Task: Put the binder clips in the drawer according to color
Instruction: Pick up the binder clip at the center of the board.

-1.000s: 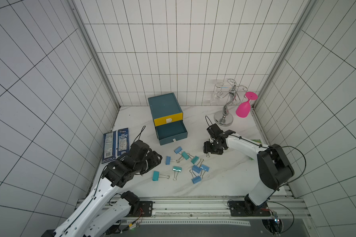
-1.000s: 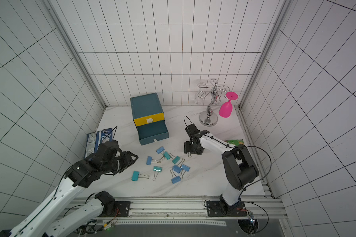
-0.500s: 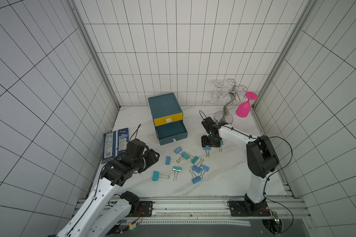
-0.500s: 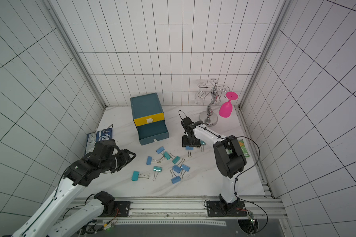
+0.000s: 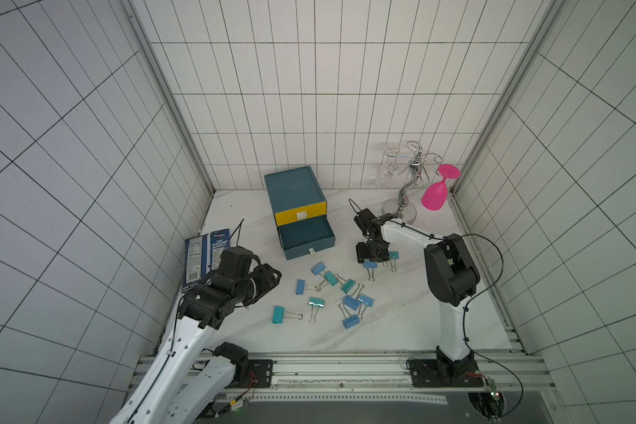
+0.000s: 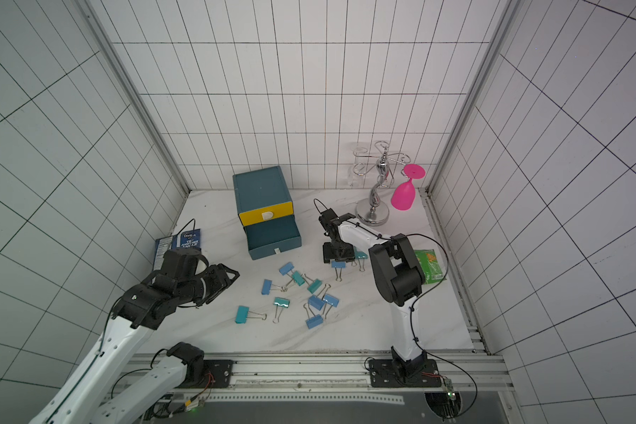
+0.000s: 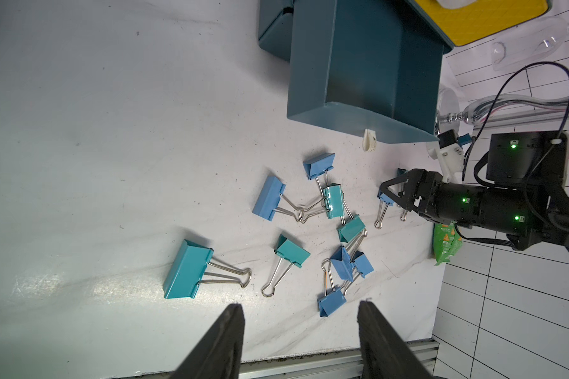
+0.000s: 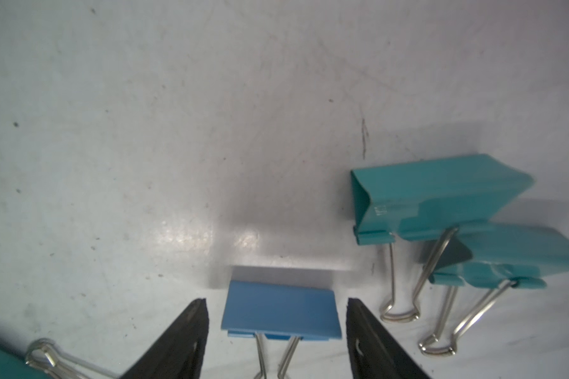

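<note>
The light-blue binder clip [image 8: 281, 311] lies flat on the tabletop [image 8: 112, 131], wire handles pointing back toward the wrist. In a top view it [image 5: 370, 264] sits off to one side of the open teal drawer [image 5: 311, 249], near it but not touching. The right gripper [image 8: 275, 303] stands over it with its jaws apart, one finger at each end of the blue body and a slim gap on both sides; nothing is clamped yet.

To do this pick well, we judge that we should lower straight down, stay centred, and close on the body, not the springy handles. Two teal clips [image 8: 434, 200] lie just beside the outer finger [image 8: 368, 328], so we keep that finger clear of the nearer wire loop, or we drag a wrong colour along.

The remaining clips [image 5: 331, 290] are scattered in front of the cabinet [image 5: 294, 191]. The left gripper [image 7: 298, 310] hovers at their edge, jaws apart, holding nothing. We see no clips in the drawer pulled out.
</note>
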Robot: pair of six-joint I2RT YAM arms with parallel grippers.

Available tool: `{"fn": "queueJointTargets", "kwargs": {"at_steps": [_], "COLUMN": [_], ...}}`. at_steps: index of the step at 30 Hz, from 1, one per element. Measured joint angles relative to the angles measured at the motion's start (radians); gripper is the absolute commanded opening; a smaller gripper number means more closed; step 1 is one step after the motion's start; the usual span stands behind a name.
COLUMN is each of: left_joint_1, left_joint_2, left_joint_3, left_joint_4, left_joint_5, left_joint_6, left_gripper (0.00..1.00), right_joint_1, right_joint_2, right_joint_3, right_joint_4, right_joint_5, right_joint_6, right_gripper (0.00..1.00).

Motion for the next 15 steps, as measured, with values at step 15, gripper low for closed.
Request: {"fn": "queueJointTargets", "kwargs": {"at_steps": [15], "left_joint_1": [0.008], "left_joint_2": [0.014], "left_joint_3": [0.01], "left_joint_4": [-0.001], "left_joint_5": [0.019], "left_joint_6": [0.015], "left_gripper": [0.59], "right_joint_1": [-0.007], "right_joint_2": [-0.001], "right_joint_3": [-0.004], "right_joint_4": [-0.011], "right_joint_5": [-0.022], "right_joint_6": [0.01], "right_gripper": [0.43]}}
